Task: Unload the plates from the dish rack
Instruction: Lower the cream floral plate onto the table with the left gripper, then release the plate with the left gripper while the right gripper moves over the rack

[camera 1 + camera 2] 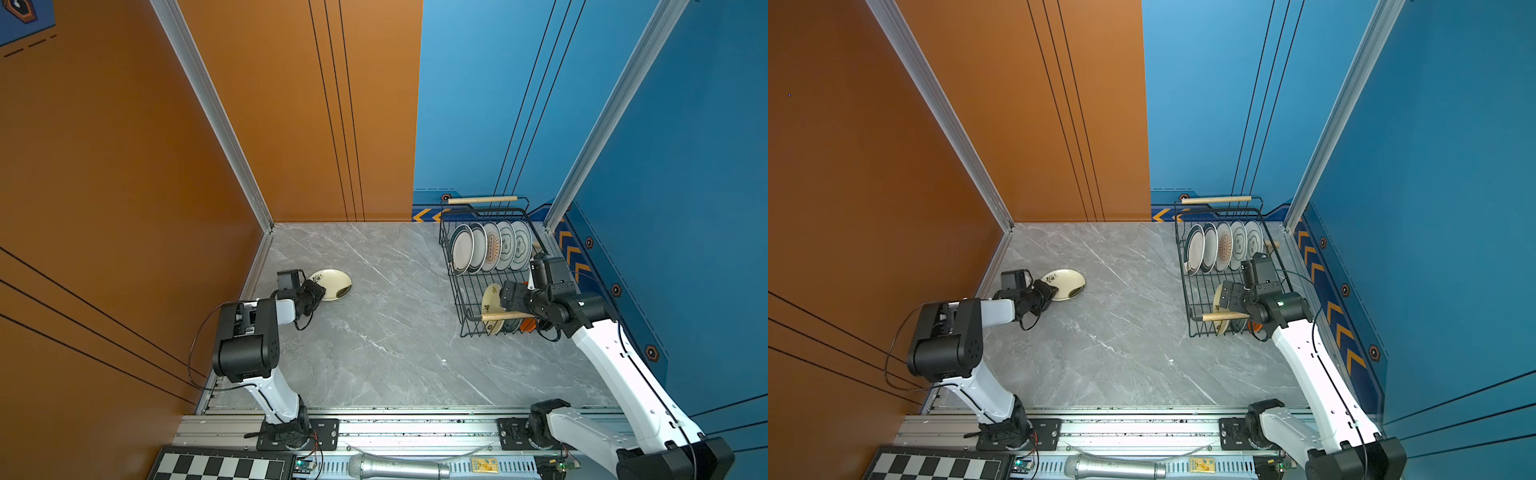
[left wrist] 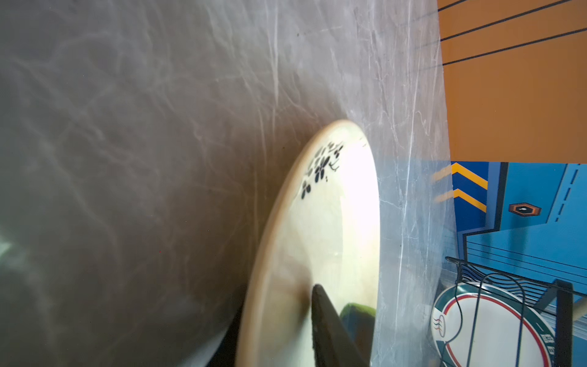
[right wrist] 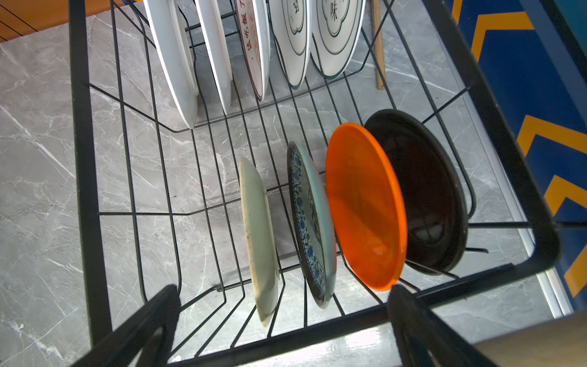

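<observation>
left end effector [image 1: 314,292] [image 1: 1045,291] sits at the near rim of a cream plate [image 1: 333,283] [image 1: 1067,283] [image 2: 330,222] with a black flower print, which lies face up on the grey marble counter [image 1: 395,332] by the orange wall, well apart from the dish rack [image 1: 482,210] [image 1: 1217,214]. in the left wrist view one dark finger [image 2: 327,327] lies over the plate's inner face and a second dark shape shows under the rim. can't tell whether it pinches the plate or has let go, or whether that rim is off the counter. right end effector [image 1: 509,296] [image 1: 1229,297] [image 3: 284,292] hangs over the near end of the rack, jaws spread wide, nothing in them and touching nothing. the rack [image 3: 84,159] stands at the far right of the counter against the blue wall, one wooden handle [image 1: 482,200] at the far end and the other [image 1: 496,316] at the near end. the far row holds five larger white plates [image 1: 492,246] on edge, some with printed centres. the near row, right below the right end effector, holds four smaller plates on edge: rack cream plate [image 3: 259,241] [image 1: 490,303], blue-patterned plate [image 3: 313,228], orange plate [image 3: 365,206], black plate [image 3: 428,190], in that order, with the black one nearest the blue wall.
</observation>
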Action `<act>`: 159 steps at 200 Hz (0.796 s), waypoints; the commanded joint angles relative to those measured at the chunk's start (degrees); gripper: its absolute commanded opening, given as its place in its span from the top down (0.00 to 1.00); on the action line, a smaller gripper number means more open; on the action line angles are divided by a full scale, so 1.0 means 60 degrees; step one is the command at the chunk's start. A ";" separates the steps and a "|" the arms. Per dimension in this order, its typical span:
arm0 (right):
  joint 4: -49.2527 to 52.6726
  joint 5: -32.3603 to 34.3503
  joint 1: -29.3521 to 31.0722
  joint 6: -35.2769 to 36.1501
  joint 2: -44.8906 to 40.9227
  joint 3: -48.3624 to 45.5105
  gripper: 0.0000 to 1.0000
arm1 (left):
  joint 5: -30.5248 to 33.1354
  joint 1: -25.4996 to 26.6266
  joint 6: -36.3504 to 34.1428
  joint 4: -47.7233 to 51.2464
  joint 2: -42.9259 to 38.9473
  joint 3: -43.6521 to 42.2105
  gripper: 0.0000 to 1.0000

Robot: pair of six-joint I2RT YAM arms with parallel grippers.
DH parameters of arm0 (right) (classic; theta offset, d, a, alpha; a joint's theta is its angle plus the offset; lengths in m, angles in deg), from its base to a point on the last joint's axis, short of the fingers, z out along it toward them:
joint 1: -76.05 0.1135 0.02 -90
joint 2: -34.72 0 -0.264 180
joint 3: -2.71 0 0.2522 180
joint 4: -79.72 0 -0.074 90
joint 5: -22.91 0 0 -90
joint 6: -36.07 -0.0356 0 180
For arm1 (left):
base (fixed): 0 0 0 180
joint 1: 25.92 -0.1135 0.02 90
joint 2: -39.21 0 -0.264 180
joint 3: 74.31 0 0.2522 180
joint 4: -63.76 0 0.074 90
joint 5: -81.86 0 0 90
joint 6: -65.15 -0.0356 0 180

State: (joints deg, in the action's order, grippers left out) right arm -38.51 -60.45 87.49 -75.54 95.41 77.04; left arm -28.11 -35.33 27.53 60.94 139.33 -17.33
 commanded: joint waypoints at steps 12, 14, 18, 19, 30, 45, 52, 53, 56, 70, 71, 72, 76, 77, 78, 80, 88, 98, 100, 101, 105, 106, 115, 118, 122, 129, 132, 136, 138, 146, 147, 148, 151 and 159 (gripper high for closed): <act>0.0128 -0.0117 -0.0068 0.0231 -0.0262 -0.0201 0.00 | -0.0374 -0.0137 -0.0045 -0.0225 0.0176 0.0041 0.62; 0.0128 -0.0119 -0.0063 0.0243 -0.0276 -0.0210 0.00 | -0.0366 -0.0140 -0.0051 -0.0229 0.0175 0.0035 0.62; 0.0128 -0.0098 -0.0065 0.0266 -0.0296 -0.0230 0.00 | -0.0391 -0.0140 -0.0055 -0.0239 0.0183 0.0020 0.61; 0.0121 -0.0089 -0.0063 0.0271 -0.0298 -0.0234 0.00 | -0.0392 -0.0143 -0.0049 -0.0240 0.0179 0.0019 0.60; 0.0128 -0.0024 -0.0083 0.0305 -0.0354 -0.0252 0.00 | -0.0416 -0.0159 -0.0071 -0.0242 0.0185 0.0020 0.58; 0.0127 0.0044 -0.0084 0.0356 -0.0401 -0.0281 0.00 | -0.0436 -0.0175 -0.0103 -0.0164 0.0202 0.0029 0.55; 0.0132 0.0059 -0.0089 0.0363 -0.0413 -0.0296 0.00 | -0.0437 -0.0197 -0.0132 -0.0083 0.0204 0.0059 0.52; 0.0130 0.0055 -0.0083 0.0363 -0.0408 -0.0296 0.00 | -0.0437 -0.0201 -0.0132 -0.0066 0.0204 0.0053 0.52; 0.0121 0.0069 -0.0084 0.0375 -0.0416 -0.0296 0.00 | -0.0430 -0.0198 -0.0152 -0.0052 0.0204 0.0059 0.51; 0.0136 0.0045 -0.0098 0.0407 -0.0430 -0.0282 0.00 | -0.0321 -0.0216 -0.0266 0.0242 0.0153 0.0071 0.46; 0.0132 0.0048 -0.0102 0.0407 -0.0431 -0.0274 0.00 | -0.0313 -0.0217 -0.0279 0.0265 0.0156 0.0081 0.46; 0.0130 0.0050 -0.0103 0.0407 -0.0431 -0.0271 0.00 | -0.0302 -0.0218 -0.0293 0.0291 0.0151 0.0079 0.46; 0.0143 0.0033 -0.0092 0.0406 -0.0432 -0.0255 0.00 | -0.0264 -0.0219 -0.0365 0.0418 0.0124 0.0091 0.45; 0.0143 0.0028 -0.0099 0.0407 -0.0432 -0.0254 0.00 | -0.0255 -0.0219 -0.0380 0.0455 0.0120 0.0099 0.45; 0.0143 0.0028 -0.0099 0.0407 -0.0432 -0.0254 0.00 | -0.0236 -0.0226 -0.0402 0.0510 0.0111 0.0110 0.44; 0.0143 0.0016 -0.0096 0.0407 -0.0432 -0.0256 0.00 | -0.0185 -0.0221 -0.0437 0.0622 0.0104 0.0136 0.44; 0.0169 -0.0028 -0.0102 0.0422 -0.0445 -0.0250 0.00 | -0.0064 -0.0243 -0.0617 0.1053 0.0052 0.0253 0.43; 0.0177 -0.0025 -0.0111 0.0420 -0.0475 -0.0251 0.00 | 0.0096 -0.0250 -0.0856 0.1596 -0.0034 0.0404 0.41; 0.0175 -0.0022 -0.0108 0.0422 -0.0486 -0.0250 0.00 | 0.0114 -0.0260 -0.0887 0.1713 -0.0050 0.0430 0.40; 0.0181 -0.0022 -0.0114 0.0422 -0.0481 -0.0251 0.00 | 0.0124 -0.0261 -0.0887 0.1841 -0.0055 0.0451 0.40; 0.0187 -0.0013 -0.0119 0.0426 -0.0503 -0.0260 0.00 | 0.0145 -0.0275 -0.0968 0.1976 -0.0084 0.0474 0.40; 0.0187 -0.0013 -0.0119 0.0426 -0.0503 -0.0260 0.00 | 0.0147 -0.0283 -0.0975 0.2003 -0.0094 0.0473 0.39; 0.0189 0.0017 -0.0137 0.0449 -0.0527 -0.0281 0.00 | 0.0203 -0.0304 -0.1044 0.2222 -0.0182 0.0474 0.38; 0.0193 0.0022 -0.0153 0.0444 -0.0533 -0.0282 0.00 | 0.0231 -0.0316 -0.1066 0.2346 -0.0198 0.0483 0.37; 0.0195 0.0041 -0.0157 0.0441 -0.0534 -0.0282 0.00 | 0.0261 -0.0326 -0.1115 0.2495 -0.0215 0.0524 0.37; 0.0199 0.0084 -0.0196 0.0451 -0.0547 -0.0291 0.00 | 0.0273 -0.0369 -0.1190 0.2714 -0.0249 0.0544 0.36; 0.0198 0.0109 -0.0199 0.0451 -0.0549 -0.0296 0.00 | 0.0269 -0.0379 -0.1220 0.2794 -0.0263 0.0564 0.36; 0.0192 0.0171 -0.0220 0.0444 -0.0539 -0.0296 0.00 | 0.0266 -0.0400 -0.1255 0.2916 -0.0274 0.0596 0.35; 0.0192 0.0217 -0.0222 0.0431 -0.0539 -0.0296 0.00 | 0.0270 -0.0414 -0.1262 0.2981 -0.0275 0.0598 0.35; 0.0197 0.0390 -0.0277 0.0415 -0.0509 -0.0296 0.00 | 0.0291 -0.0502 -0.1339 0.3190 -0.0340 0.0617 0.35; 0.0199 0.0411 -0.0279 0.0419 -0.0507 -0.0296 0.00 | 0.0286 -0.0507 -0.1350 0.3204 -0.0346 0.0611 0.35; 0.0200 0.0429 -0.0295 0.0420 -0.0506 -0.0289 0.00 | 0.0291 -0.0509 -0.1356 0.3232 -0.0357 0.0607 0.34; 0.0198 0.0450 -0.0310 0.0429 -0.0487 -0.0283 0.00 | 0.0282 -0.0554 -0.1394 0.3300 -0.0385 0.0608 0.34; 0.0197 0.0637 -0.0374 0.0426 -0.0434 -0.0253 0.00 | 0.0323 -0.0637 -0.1496 0.3582 -0.0467 0.0609 0.33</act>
State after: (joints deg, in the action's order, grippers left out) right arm -38.51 -60.32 86.37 -73.79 93.00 76.02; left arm -28.94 -37.58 21.74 71.43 137.34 -13.64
